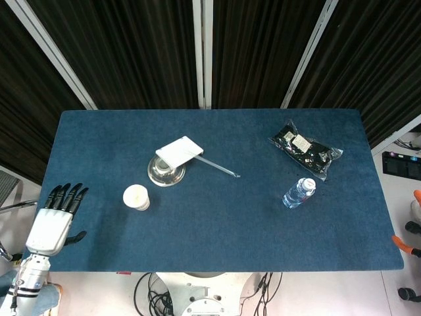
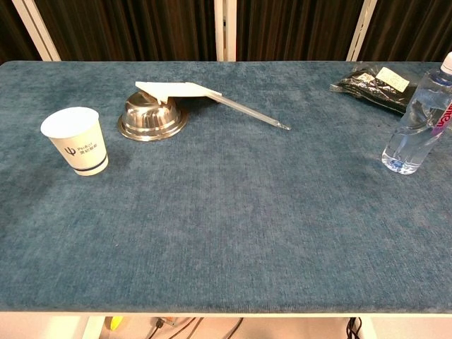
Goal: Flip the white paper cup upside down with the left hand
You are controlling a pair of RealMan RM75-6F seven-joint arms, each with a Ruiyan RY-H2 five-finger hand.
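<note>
The white paper cup point(image 1: 136, 197) stands upright, mouth up, on the blue table near its front left; in the chest view the cup point(image 2: 76, 141) shows a dark logo and stripe. My left hand point(image 1: 56, 220) hovers at the table's left front corner, well left of the cup and apart from it. Its dark fingers are spread and hold nothing. The chest view shows neither hand. My right hand shows at the right edge of the head view.
An upturned metal bowl point(image 1: 166, 171) with a white card point(image 1: 179, 150) and a thin rod on top sits just behind the cup. A water bottle point(image 1: 298, 192) and a black packet point(image 1: 306, 148) lie far right. An orange part point(image 1: 401, 243) pokes in past the table's right edge.
</note>
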